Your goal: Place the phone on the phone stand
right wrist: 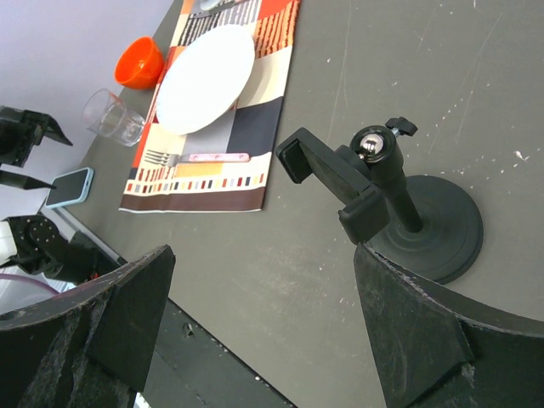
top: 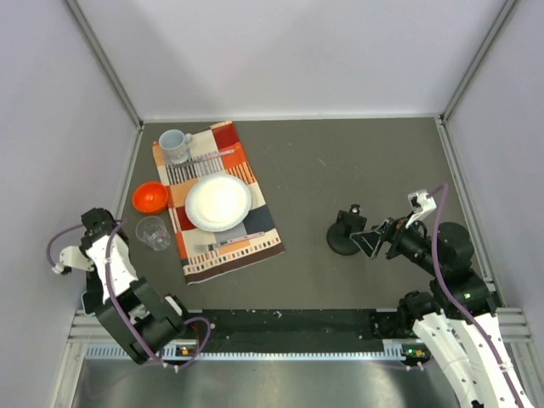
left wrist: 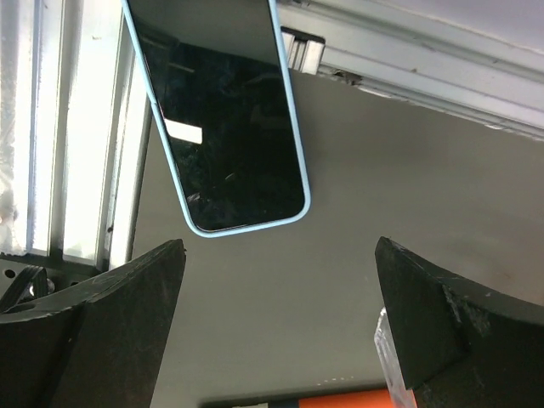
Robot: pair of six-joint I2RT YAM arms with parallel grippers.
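The phone (left wrist: 229, 119) is seen lying flat, screen up, on the grey worktop (left wrist: 408, 195) at its near left edge, just beside the metal rail (left wrist: 76, 127). The left fingers (left wrist: 110, 314) are spread wide and empty, with the phone just ahead of them, untouched. The phone stand (right wrist: 429, 229) is set upright on the right part of the worktop, well apart from the phone. The right fingers (right wrist: 425, 340) are likewise parted, nothing held, near the stand. Between the two, a white plate (top: 218, 202) is laid on a patterned placemat (top: 255, 238)
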